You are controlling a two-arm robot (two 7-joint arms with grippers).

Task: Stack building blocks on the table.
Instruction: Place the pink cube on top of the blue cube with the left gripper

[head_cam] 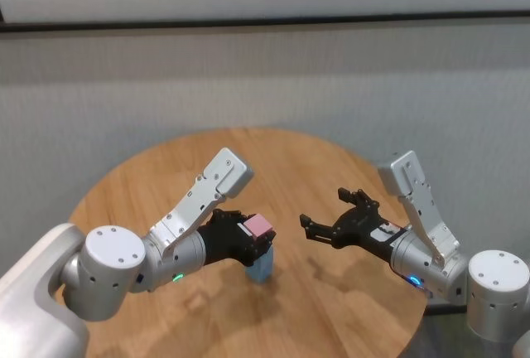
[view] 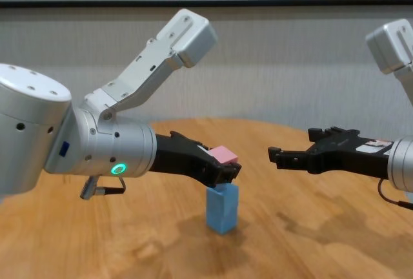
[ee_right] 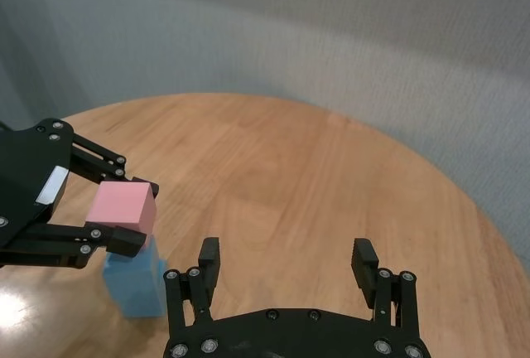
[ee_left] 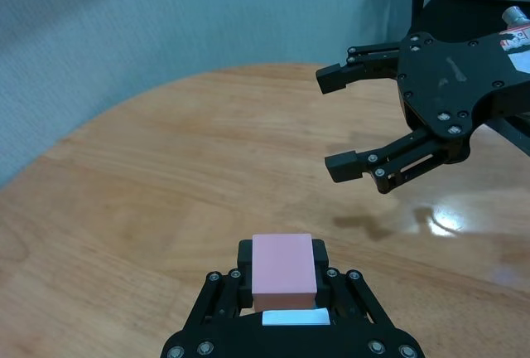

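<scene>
The pink block (ee_right: 123, 206) is squeezed between the fingers of the left gripper (view: 226, 166), right on top of the blue blocks (view: 222, 208). The two blue ones already stand one on the other, near the middle of the tabletop (head_cam: 290, 167). I think the pink one is held there so it lines up before the gripper lets go. I cannot tell if it is touching the blue one yet.

The right gripper (head_cam: 334, 213) hangs nearby with its fingers spread wide and nothing in them. It is clear of the tower, with bare wood between. The tower stands far from the tabletop's edge, so there is lots of room around it.
</scene>
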